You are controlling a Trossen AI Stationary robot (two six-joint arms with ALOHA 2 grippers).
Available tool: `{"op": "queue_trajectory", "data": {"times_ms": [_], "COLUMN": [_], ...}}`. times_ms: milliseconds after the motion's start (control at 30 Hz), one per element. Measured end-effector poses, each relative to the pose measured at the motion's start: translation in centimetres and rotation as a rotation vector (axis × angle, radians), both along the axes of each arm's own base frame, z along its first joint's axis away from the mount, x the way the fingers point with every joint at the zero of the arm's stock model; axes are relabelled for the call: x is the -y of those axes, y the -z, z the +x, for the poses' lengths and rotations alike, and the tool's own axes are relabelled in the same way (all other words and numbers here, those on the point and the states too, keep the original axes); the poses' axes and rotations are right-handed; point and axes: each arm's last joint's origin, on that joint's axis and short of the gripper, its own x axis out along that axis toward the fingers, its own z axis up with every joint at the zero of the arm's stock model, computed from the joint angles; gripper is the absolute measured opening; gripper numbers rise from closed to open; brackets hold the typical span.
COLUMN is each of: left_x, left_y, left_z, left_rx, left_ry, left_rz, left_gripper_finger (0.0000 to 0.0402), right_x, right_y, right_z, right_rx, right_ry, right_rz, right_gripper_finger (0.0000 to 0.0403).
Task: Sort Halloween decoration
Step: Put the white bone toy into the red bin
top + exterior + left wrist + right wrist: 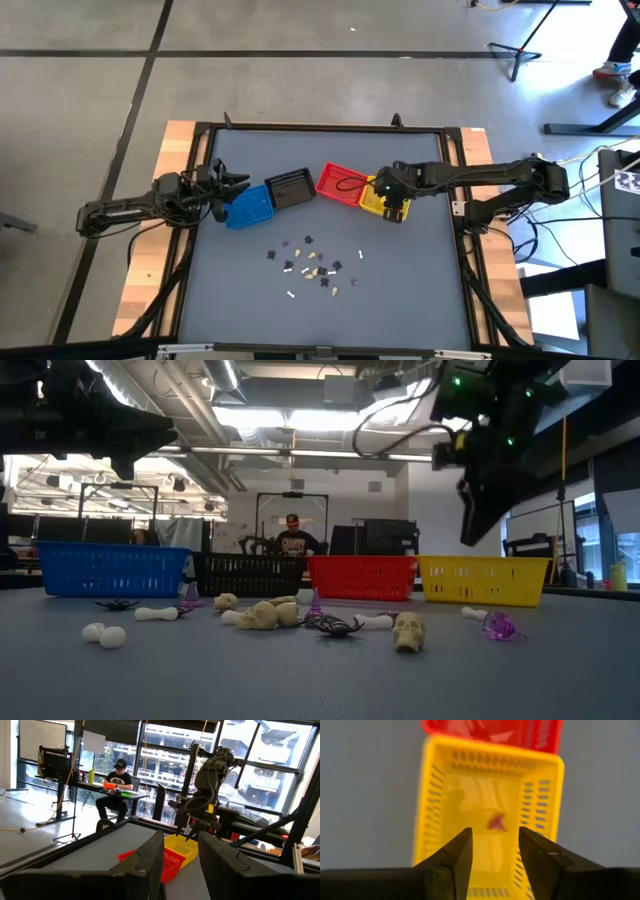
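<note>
Right gripper [492,852] hangs over yellow basket [440,810], jaws apart; only wrist view shows a small reddish trinket [496,822] inside.

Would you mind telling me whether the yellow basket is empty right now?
Not empty: the right wrist view shows one small reddish trinket lying inside the yellow basket.

Right gripper [393,196] seemingly over yellow basket [378,203]

We see two dark, slender jointed arms. The right claw [495,855] has matte black wedge-shaped fingers [451,862]; small green lights glow on its wrist, where black cables loop.
</note>
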Motion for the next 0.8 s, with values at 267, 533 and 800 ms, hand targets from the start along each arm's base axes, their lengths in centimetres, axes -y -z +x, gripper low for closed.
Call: {"op": "queue_trajectory", "data": {"times_ms": [267,533,800], "left_x": [0.0,0.0,0.0], "left_y": [0.0,0.0,0.0], "left_z": [0.0,0.0,0.0], "left_rx": [-0.001,-0.001,-0.001], "left_ry": [0.0,0.0,0.0], "left_rz": [0.0,0.0,0.0], "left_gripper_finger": [0.0114,0.0114,0.0114], "right_x": [-0.3,-4.2,-10.2], "right_y": [-4.6,-5.5,-3.7], "right_z": [2.1,3.5,4.0], "right_rx": [0.226,0.343,0.349], "right_ry": [0.156,0.219,0.407], "right_rz": [0.254,0.43,0.365], "right_gripper_finger": [0.0167,0.0168,0.0168]}}
